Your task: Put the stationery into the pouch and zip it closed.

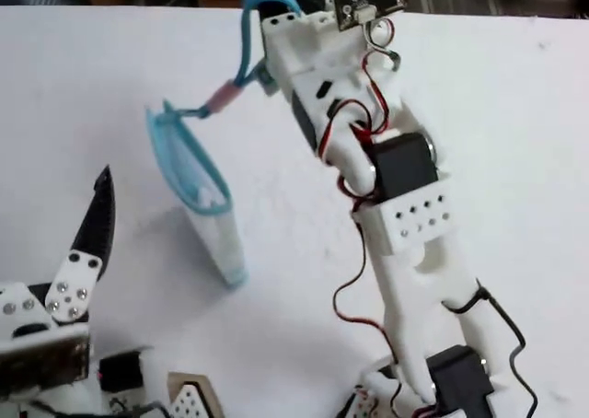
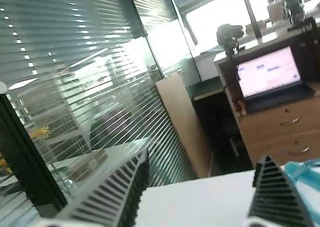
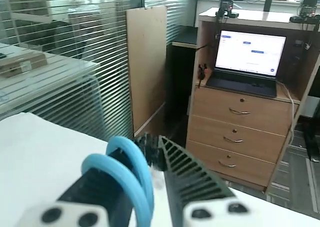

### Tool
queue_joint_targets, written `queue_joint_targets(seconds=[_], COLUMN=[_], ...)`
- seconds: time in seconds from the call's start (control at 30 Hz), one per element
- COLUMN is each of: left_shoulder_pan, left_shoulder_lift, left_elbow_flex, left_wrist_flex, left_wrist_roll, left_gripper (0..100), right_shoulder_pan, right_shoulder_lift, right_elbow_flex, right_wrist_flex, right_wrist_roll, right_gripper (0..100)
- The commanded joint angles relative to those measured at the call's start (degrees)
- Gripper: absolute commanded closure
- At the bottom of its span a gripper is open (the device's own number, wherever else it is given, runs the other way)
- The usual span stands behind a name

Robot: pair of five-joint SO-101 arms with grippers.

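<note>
right tool [image 3: 152,149] is out at the far edge of the white surface [image 1: 479,114], clamped on the blue loop strap [image 3: 127,172] that runs back to the pouch [image 1: 207,206]. the pouch sits left of centre, well apart from the right arm. its blue-rimmed far end looks open, i think, but it's hard to tell from above. left tool [image 2: 202,162] is at the near left with its fingers spread apart, holding nothing.

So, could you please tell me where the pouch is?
In the high view, the pouch sits on the table left of centre, its blue strap held by the right tool.
</note>
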Motion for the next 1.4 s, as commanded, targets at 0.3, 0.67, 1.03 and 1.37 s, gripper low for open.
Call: queue_joint_targets(seconds=[0.3,0.67,1.03,1.37], left_shoulder_pan=[-5.14,-10.68,-3.38,4.09], left_shoulder_lift=[0.75,0.92,0.92,0.84], left_elbow_flex=[7.74,12.75,30.42,6.95], left_wrist_flex=[-14.07,-20.04,-22.86,5.27], left_wrist_roll=[-5.45,4.75,-3.08,5.1], left_gripper=[74,74,74,74], right_shoulder_pan=[-1.63,-1.36,2.07,1.8], right_shoulder_lift=[-4.62,-5.23,-4.7,-4.62], right_elbow_flex=[-0.26,-0.18,-0.18,-0.18], right_wrist_flex=[-0.66,-0.66,-0.57,-0.75], right_wrist_roll=[-0.44,-0.18,-0.18,-0.18], right_gripper=[98.2,98.2,98.2,98.2])
